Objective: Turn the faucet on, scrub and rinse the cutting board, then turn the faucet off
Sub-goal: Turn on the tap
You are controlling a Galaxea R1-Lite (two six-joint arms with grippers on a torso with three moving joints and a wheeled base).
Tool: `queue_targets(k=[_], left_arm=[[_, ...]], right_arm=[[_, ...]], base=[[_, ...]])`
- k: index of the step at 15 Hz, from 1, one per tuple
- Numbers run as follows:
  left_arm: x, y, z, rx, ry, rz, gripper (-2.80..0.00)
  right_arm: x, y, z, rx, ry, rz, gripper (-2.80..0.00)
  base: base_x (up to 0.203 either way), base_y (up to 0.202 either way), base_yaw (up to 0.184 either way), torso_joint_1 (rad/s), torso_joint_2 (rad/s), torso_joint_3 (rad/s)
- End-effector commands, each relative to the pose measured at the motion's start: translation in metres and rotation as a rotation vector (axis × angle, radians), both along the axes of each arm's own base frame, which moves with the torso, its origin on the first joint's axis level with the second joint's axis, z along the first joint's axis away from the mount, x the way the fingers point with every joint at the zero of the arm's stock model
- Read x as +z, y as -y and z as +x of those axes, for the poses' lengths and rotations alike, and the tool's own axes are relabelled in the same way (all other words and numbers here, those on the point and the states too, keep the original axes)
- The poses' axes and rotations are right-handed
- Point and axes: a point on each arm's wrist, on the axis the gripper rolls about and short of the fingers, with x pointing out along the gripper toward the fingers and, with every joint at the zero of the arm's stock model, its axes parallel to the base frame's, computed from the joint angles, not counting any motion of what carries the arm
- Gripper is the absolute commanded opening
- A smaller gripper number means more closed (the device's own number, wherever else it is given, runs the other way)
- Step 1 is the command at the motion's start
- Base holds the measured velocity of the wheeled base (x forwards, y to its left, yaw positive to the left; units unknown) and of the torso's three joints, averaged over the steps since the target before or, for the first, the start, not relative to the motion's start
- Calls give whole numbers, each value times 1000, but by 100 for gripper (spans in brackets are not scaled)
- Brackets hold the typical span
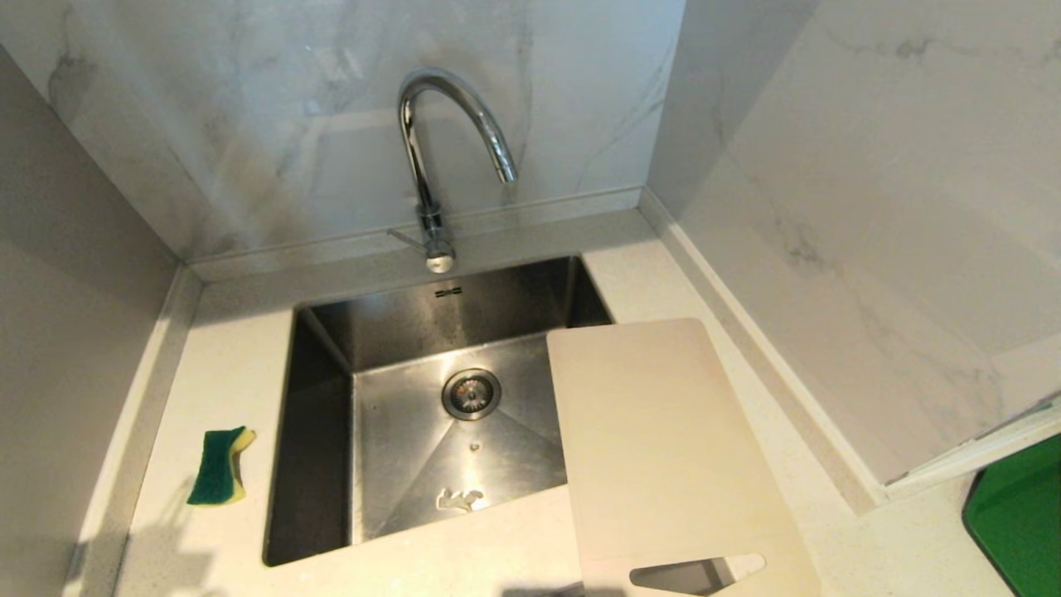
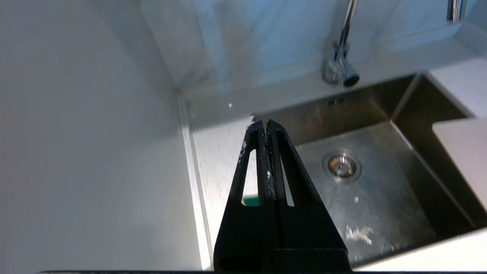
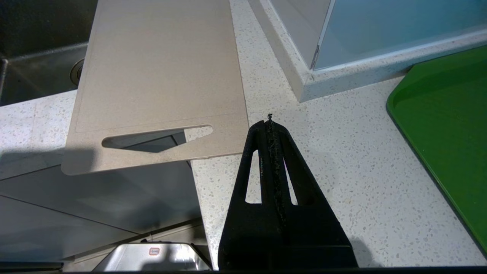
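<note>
the left gripper point(image 2: 266, 123) has its fingers point(image 2: 258, 160) pressed together on nothing, tips aimed over the bench strip beside the sink point(image 2: 411, 110), with the faucet point(image 2: 338, 68) ahead and off to one side, well apart. the right gripper point(image 3: 269, 121) is likewise closed and empty, poised above the speckled bench point(image 3: 342, 160) just beside the handle end of the cutting board point(image 3: 159, 76), not touching it. neither arm shows in the head view. there the faucet point(image 1: 431, 166) stands behind the sink point(image 1: 331, 332), no water visibly running, its thin lever pointing toward the robot's left; the cutting board point(image 1: 655, 448) lies across the sink's right edge, partly over the basin, its slotted end hanging past the bench's front edge. the sponge point(image 1: 220, 464) lies on the bench left of the sink, and a green tray point(image 3: 445, 125) sits at far right. the risk, as i judge it: a careless nudge could tip the overhanging board off the front, and closed fingers may slide off the slim lever. both wrists seem angled forward and down.
</note>
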Motion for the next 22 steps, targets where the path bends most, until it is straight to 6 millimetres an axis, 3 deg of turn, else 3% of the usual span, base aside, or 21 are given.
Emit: queue_targets(k=[1,6,11,14,17,22], left_arm=[[29,0,27,1,-6,2,-280],[91,0,77,4,58,14,-280],[120,2,145,-6,52,21,-280],[118,10,203,4,4,15,-280],[111,33,256,-4,-29,14,-280],[74,75,333,-27,-76,16,-280]], right_arm=[[0,0,0,0,0,0,-280],[0,0,0,0,0,0,-280],[0,0,0,0,0,0,-280],[0,0,0,0,0,0,-280],[0,0,0,1,0,0,-280],[0,0,0,0,0,0,-280]], base=[[0,0,0,0,0,0],[0,0,0,0,0,0],[0,0,0,0,0,0],[0,0,0,0,0,0],[0,0,0,0,0,0],[0,0,0,0,0,0]])
